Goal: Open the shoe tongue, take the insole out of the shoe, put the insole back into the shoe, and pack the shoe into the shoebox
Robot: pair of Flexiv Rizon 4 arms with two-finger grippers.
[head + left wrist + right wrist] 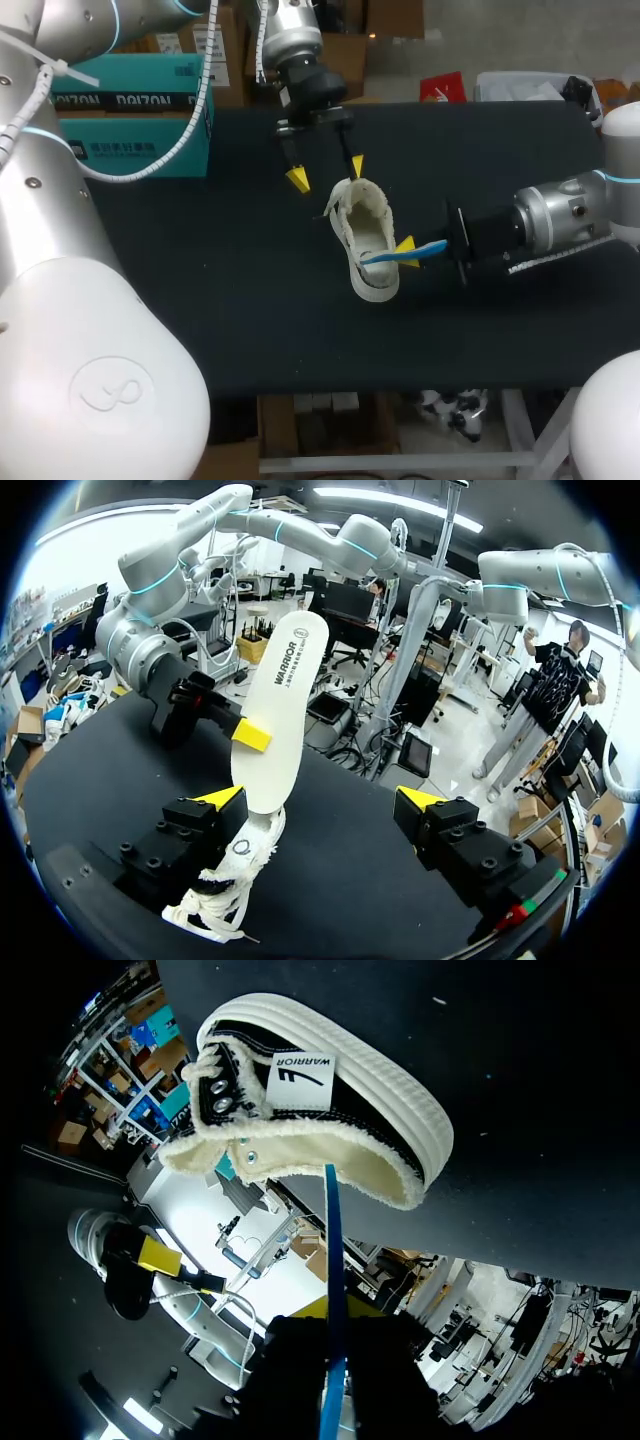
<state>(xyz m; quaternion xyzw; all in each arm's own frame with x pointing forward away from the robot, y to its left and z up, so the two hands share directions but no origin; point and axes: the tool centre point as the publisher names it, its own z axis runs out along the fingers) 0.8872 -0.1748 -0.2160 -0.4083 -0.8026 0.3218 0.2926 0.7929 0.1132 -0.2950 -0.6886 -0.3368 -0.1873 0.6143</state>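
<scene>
While right gripper clamps insole, one end at shoe mouth, removal or reinsertion undetermined. Left gripper: spread, empty, above shoe. Boxing outstanding.

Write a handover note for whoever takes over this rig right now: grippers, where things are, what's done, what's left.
Left gripper: open, over the lace end of the shoe, one finger beside the laces.
Right gripper: shut on the insole.
The shoe is mid-table. One end of the insole is in its opening; the rest sticks out toward the right arm.
Done: the shoe's mouth looks opened up. Whether the insole is coming out or going back in cannot be told from this moment.
Left: seat the insole fully, then pack the shoe. The teal boxes at the table's far left corner look closed.
</scene>
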